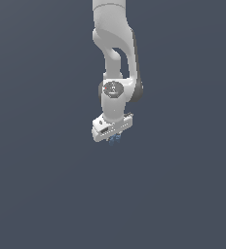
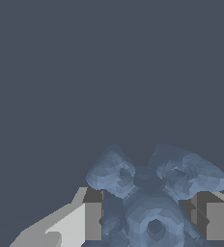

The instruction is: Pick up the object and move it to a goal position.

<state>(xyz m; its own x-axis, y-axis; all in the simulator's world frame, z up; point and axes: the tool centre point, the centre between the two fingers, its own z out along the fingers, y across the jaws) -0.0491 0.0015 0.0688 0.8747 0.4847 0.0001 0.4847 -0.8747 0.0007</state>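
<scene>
You have the object [image 2: 152, 193] between the two fingers [image 2: 92, 219] of the tool [image 1: 114, 138], and in the wrist view the pads sit close against its blue prongs on either side, so the tool reads as well open around it with the piece held. In the exterior view only a speck of pale blue shows just under the white tool, at the end of the arm [image 1: 116, 58], which hangs straight down.

By my reading the step in hand is the carry to the goal. No goal marker shows in either view, so you cannot judge from here how far is left. Move steadily and keep the tool's squeeze constant: the piece is tiny and knobbly, and the pads likely bear on rounded prongs rather than flat faces, so a jolt could twist it loose. Avoid quick wrist turns.

The surface [image 1: 37, 194] is a plain, even slate-grey field with no edge, seam or shadow to tell height from. Nothing else of the room shows.
</scene>
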